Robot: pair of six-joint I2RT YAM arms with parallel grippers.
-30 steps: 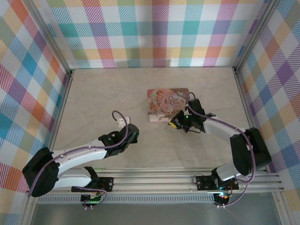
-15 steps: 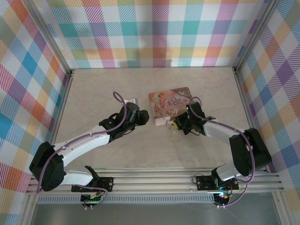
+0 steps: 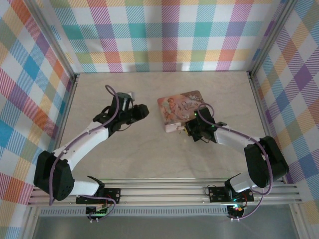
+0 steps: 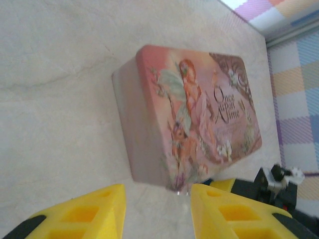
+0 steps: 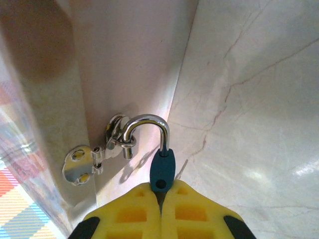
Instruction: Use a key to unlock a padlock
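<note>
Padlock, blue-bodied in the right wrist view, hangs on the side wall of the pink picture tin. Its silver shackle is hooked through the small metal loop of the tin's latch, just beside a silver hasp plate. The right tool has its yellow fingers pressed together on the padlock's body, so only the upper end of the body sticks out beyond the tips. Whether the shackle is locked or loose cannot be told.

From above, the tin lies flat, right of the middle of the pale marbled counter, lid picture up, and the right arm reaches to its near right edge.

The left tool is partly open with nothing between its fingers. It sits to the left of the tin, apart from it and aimed at its side wall. Plaid walls enclose the counter.
</note>
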